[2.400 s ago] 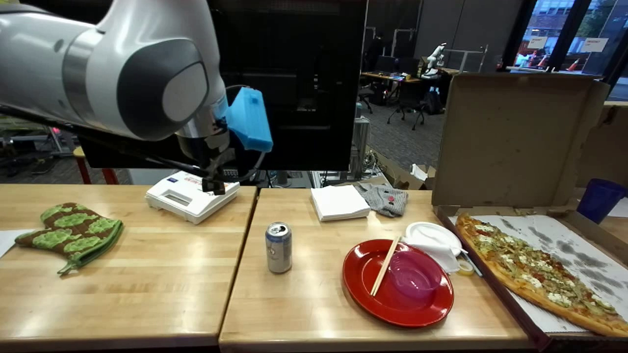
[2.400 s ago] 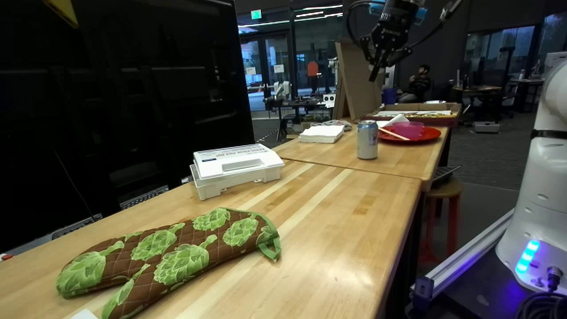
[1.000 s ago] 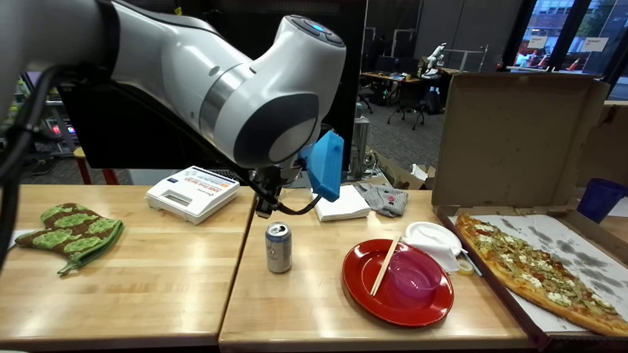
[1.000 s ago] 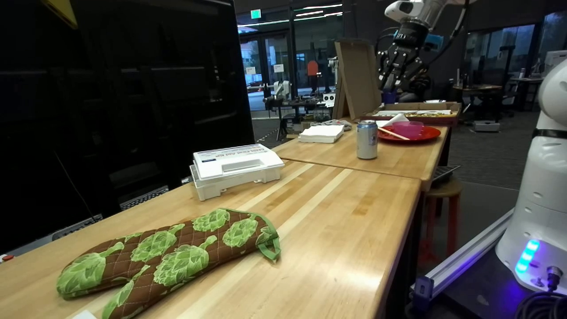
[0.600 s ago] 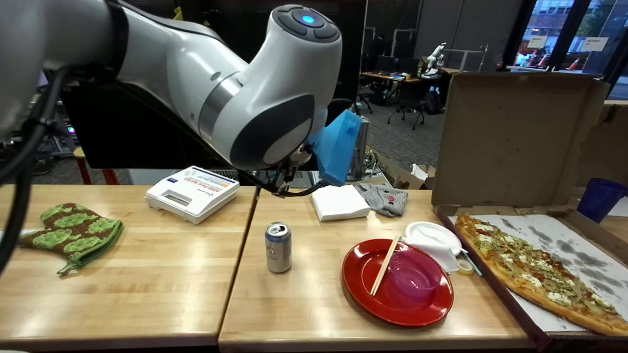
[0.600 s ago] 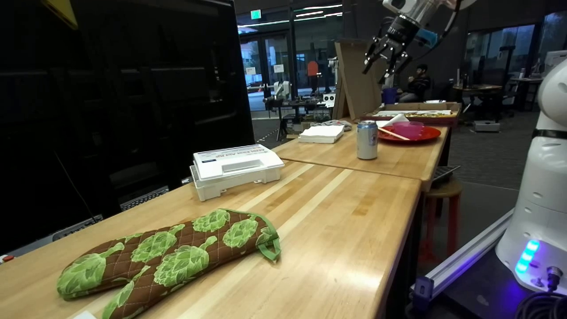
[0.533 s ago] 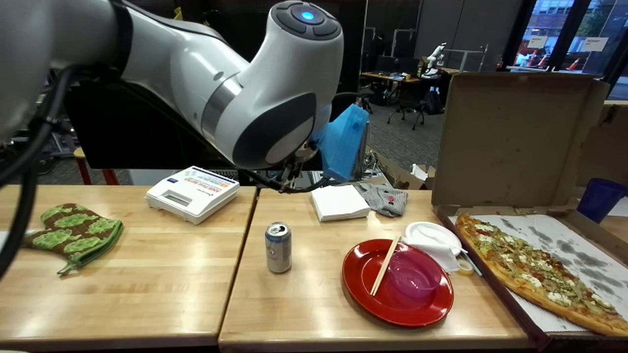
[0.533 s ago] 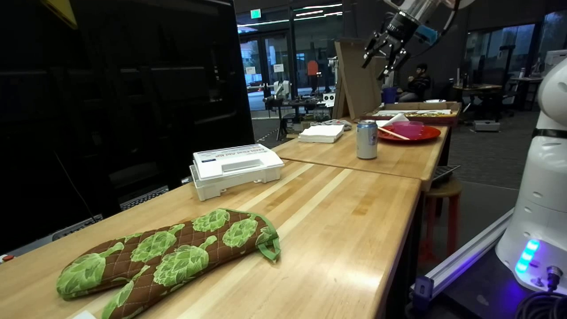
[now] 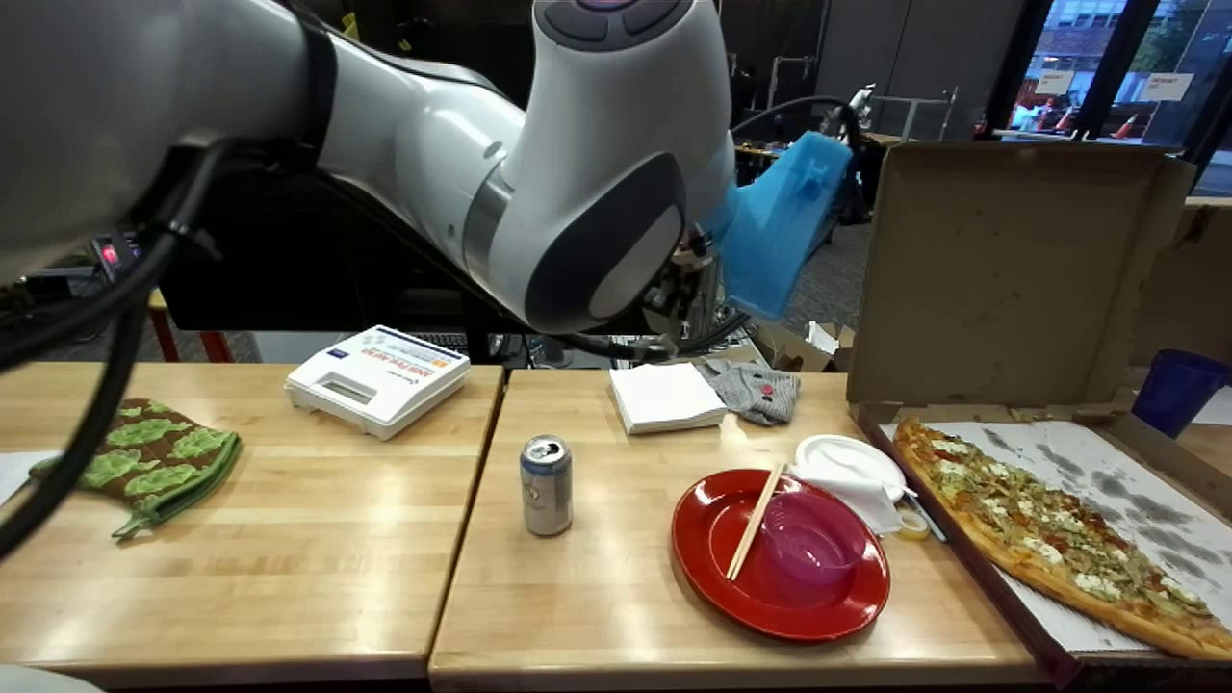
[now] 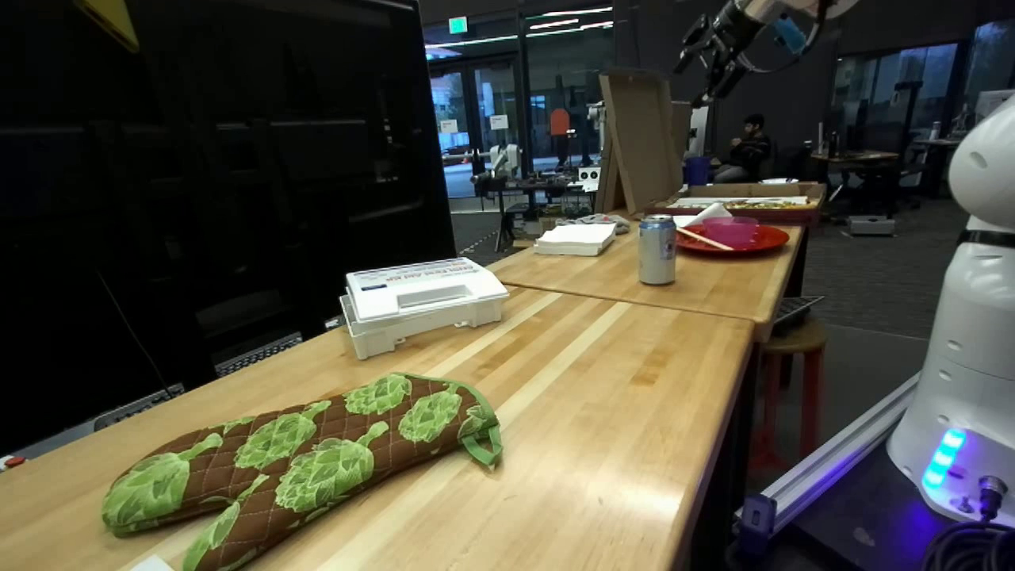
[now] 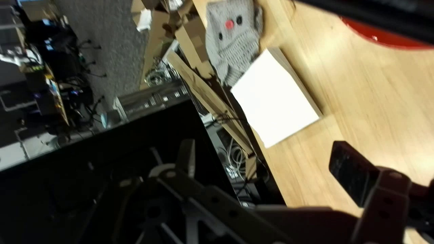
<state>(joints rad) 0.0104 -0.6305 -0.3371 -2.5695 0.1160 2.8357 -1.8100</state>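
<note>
Over the counter (image 9: 597, 587), the arm (image 9: 626, 173) has swung toward the box (image 9: 1011, 279) within the last second, and its end effector (image 11: 266, 162) has spread: fingers (image 11: 352, 173) now wide apart, clamped on nothing, hence unloaded. Box, lid up, well away from the end effector: contains pizza (image 9: 1049, 539). Plate (image 9: 712, 539), below the end effector on the box side: carries bowl (image 9: 813, 539) and chopsticks (image 9: 757, 523). Paper stack (image 11: 276, 98), ahead of the fingertips and nearest, untouched. Can (image 9: 547, 486), below on the side away from the box, upright: contents not visible.

The robot hand (image 10: 690, 85) has spread its fingers (image 11: 352, 173) far apart and moved along, so the white box (image 9: 378, 380) is farther from it and the white paper pile (image 9: 667, 397) is nearer.
</note>
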